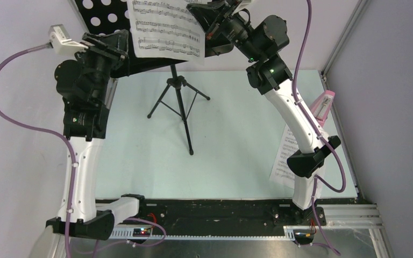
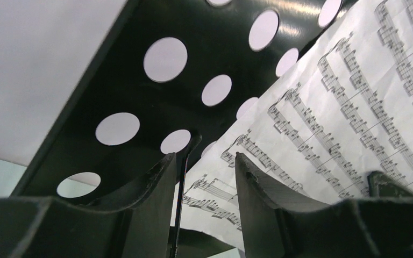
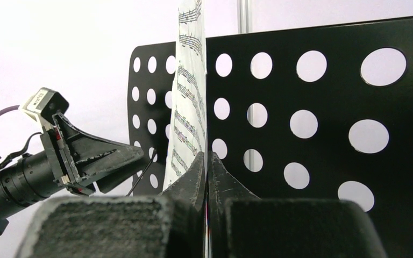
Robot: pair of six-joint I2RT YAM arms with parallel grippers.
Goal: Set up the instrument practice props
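One sheet [image 1: 166, 27] up against the stand [image 1: 177, 83]: right fingers [image 3: 223, 185] clamped on its edge, left fingers [image 2: 156, 199] apart alongside.

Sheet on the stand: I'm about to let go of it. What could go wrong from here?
1. The sheet is pinched by its edge in the right gripper. I cannot tell whether it sits on the ledge, so releasing may drop it.
2. The left gripper straddles a thin wire retainer on the music stand. Tugging it could tip the tripod.
3. The right arm is raised high to the left of the metronome and might knock it if lowered.
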